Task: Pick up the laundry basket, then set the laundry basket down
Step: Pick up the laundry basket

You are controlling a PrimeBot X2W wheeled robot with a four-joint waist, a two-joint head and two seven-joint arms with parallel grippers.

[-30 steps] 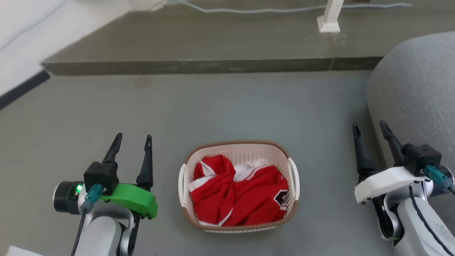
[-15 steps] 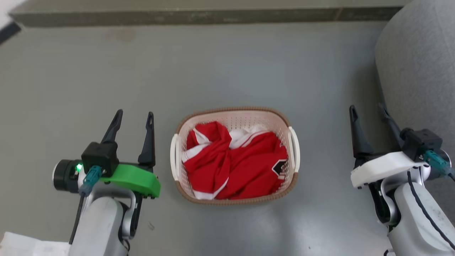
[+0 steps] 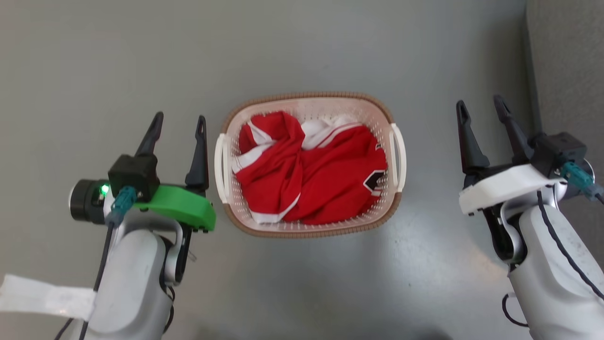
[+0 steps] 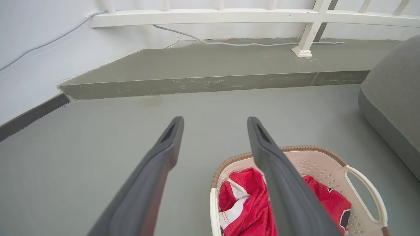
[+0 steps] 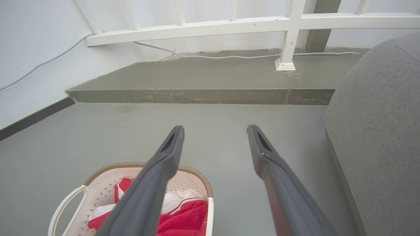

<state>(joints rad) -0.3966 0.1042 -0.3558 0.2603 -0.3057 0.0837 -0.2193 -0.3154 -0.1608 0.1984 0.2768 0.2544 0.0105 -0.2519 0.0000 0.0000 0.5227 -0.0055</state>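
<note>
Laundry basket (image 3: 306,228) sitting on floor (image 3: 94,56), red cloth (image 3: 321,179) lying inside, left hand (image 3: 180,116) hanging open beside it, right hand (image 3: 480,101) hanging open too

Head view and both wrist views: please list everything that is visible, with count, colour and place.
laundry basket: one, cream-white with brown rim and white handles, on the floor between the tools.
garment: one bundle, red and white, inside the basket.
floor: grey, under everything.
step: one, grey, beyond the basket.
railing: one, white, above the step.
cable: one, pale grey, lying on the step.
seat: one, grey, at the robot's right.
left tool: one, dark fingers, open, close beside the left handle.
right tool: one, dark fingers, open, apart from the right handle.
</note>
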